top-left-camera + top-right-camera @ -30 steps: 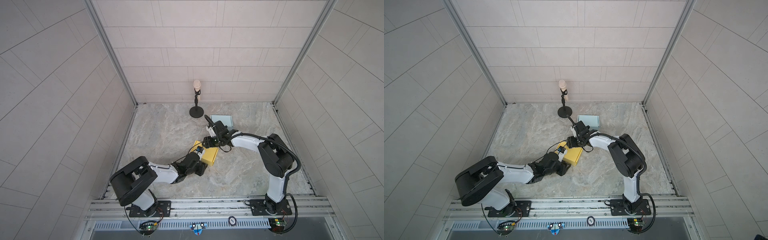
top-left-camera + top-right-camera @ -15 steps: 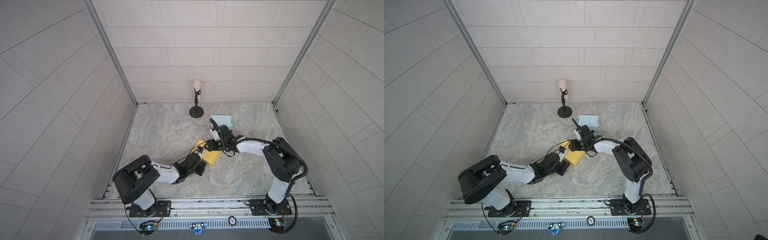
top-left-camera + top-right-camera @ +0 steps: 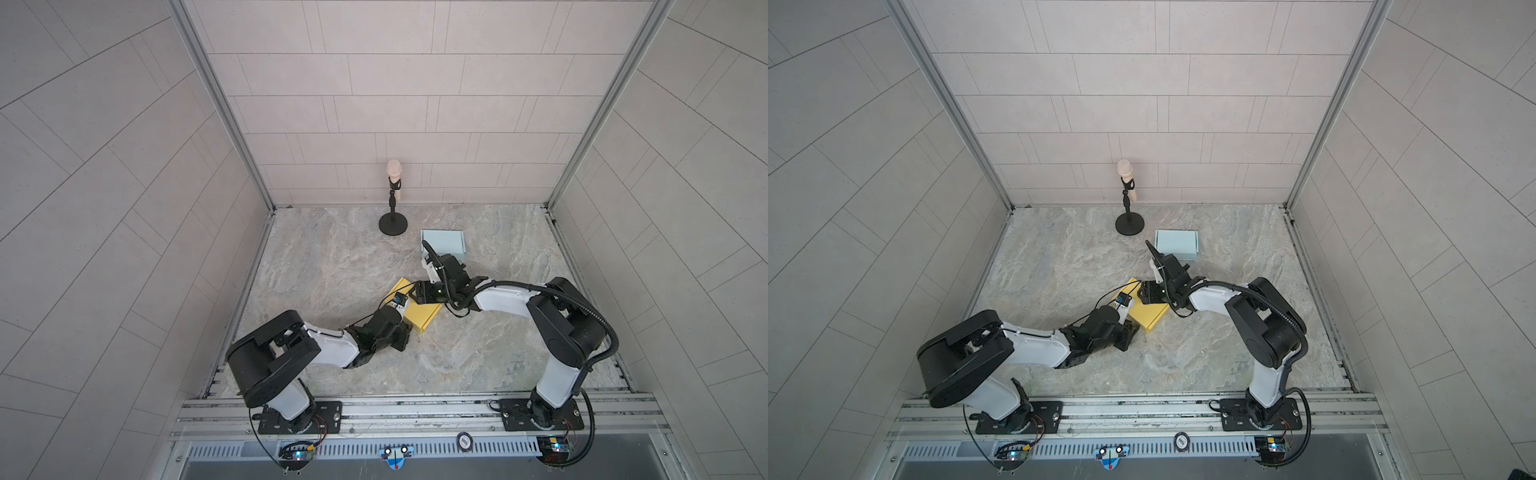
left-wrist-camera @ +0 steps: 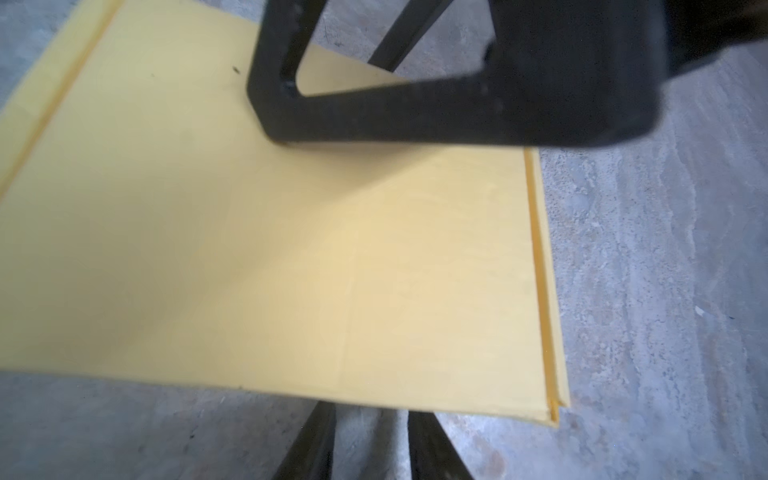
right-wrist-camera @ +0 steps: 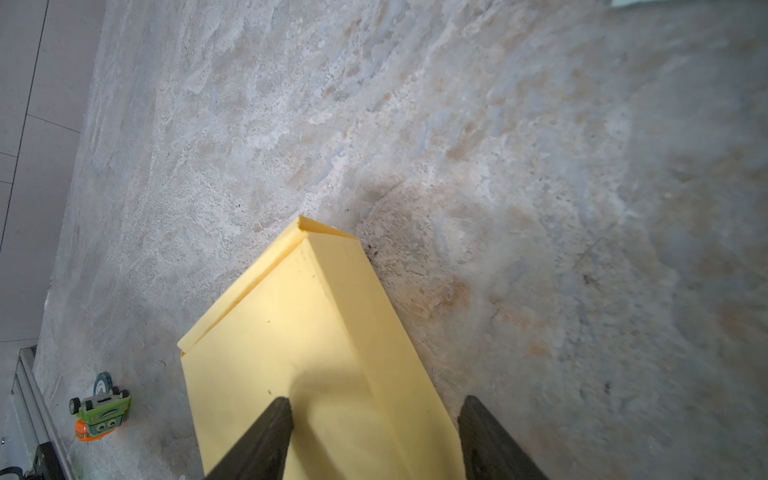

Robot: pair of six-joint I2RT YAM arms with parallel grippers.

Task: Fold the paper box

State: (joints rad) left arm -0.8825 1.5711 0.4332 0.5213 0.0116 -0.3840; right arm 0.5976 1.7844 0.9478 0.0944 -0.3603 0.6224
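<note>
Marble-patterned grey tabletop (image 3: 332,257) filled the floor between pale tiled walls. Extended from the near left, the left gripper (image 4: 369,419) sat low at the near-left edge of the flat yellow paper box (image 3: 424,316). Its two black fingers (image 4: 313,444) stood parted with bare table showing between them. Their tips were hidden under the box's edge, and nothing could be seen clamped there.

The box lay near the middle of the table, turned cornerwise, with doubled layers showing along both short edges in the left wrist view. At its far-right side the right gripper (image 5: 376,401), extended from the near right, stood wide open astride the box's edge. One finger (image 5: 266,436) was over the yellow top face, the other beside the box over the table.

Farther back, a beige microphone on a black round-based stand (image 3: 393,195) stood left of a pale blue rectangular box (image 3: 444,245), both apart from the yellow one.
</note>
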